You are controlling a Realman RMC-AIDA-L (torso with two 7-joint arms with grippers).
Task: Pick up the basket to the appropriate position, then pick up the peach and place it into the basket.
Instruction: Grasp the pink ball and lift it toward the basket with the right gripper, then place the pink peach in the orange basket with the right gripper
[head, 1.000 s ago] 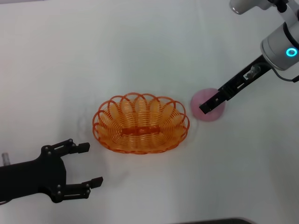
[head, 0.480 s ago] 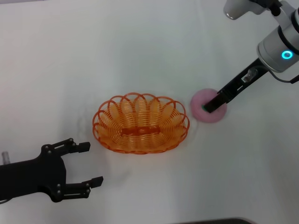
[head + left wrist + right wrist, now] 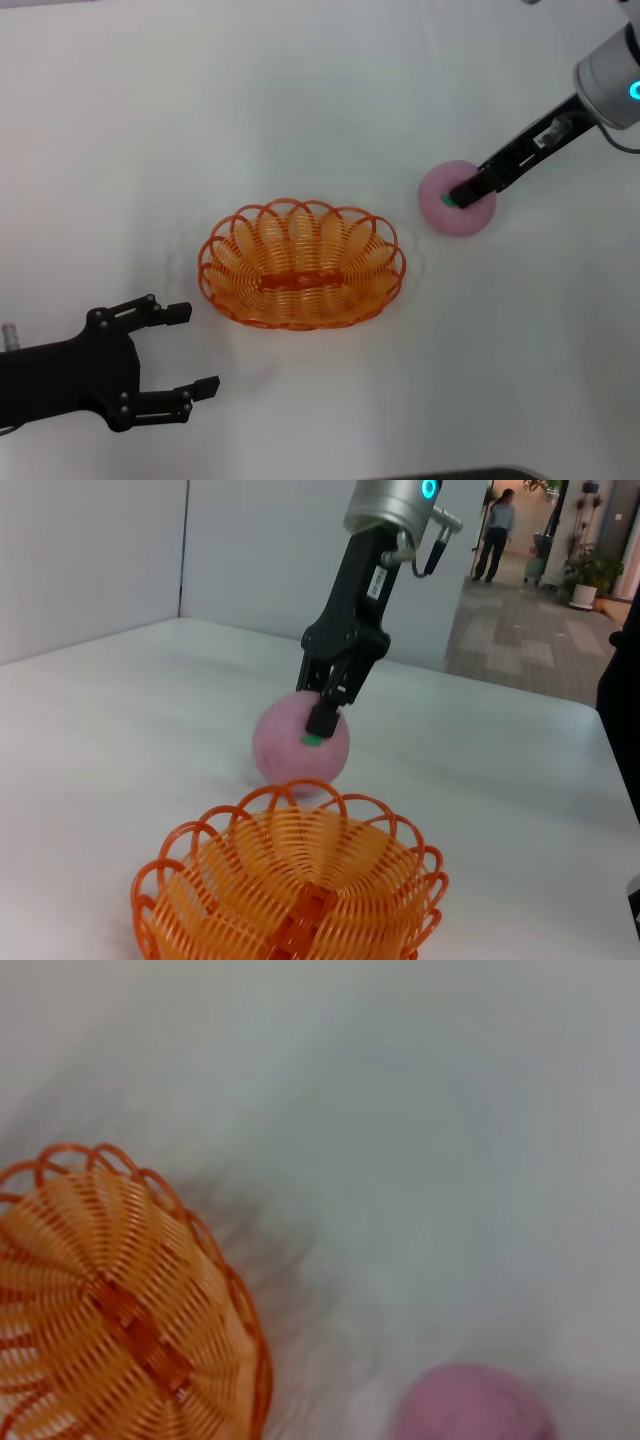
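Observation:
The orange wire basket (image 3: 300,265) sits on the white table, mid-view. The pink peach (image 3: 445,212) lies to its right, apart from the rim. My right gripper (image 3: 462,195) comes down from the upper right, its fingertips closed onto the top of the peach by the green leaf mark. The left wrist view shows this gripper (image 3: 322,715) pinching the peach (image 3: 285,755) behind the basket (image 3: 290,880). The right wrist view shows the basket (image 3: 110,1300) and the peach (image 3: 470,1405). I cannot tell if the peach touches the table. My left gripper (image 3: 198,350) is open and empty, left and on the near side of the basket.
The white table (image 3: 300,100) stretches all around the basket. A dark edge shows at the table's near side (image 3: 450,474). Beyond the table's far edge in the left wrist view are grey partition walls (image 3: 90,550) and an open hallway (image 3: 540,630).
The peach and my right gripper have moved together, away from the basket toward the far right. The fingertips closed onto the peach's top. The left arm and basket have not moved.

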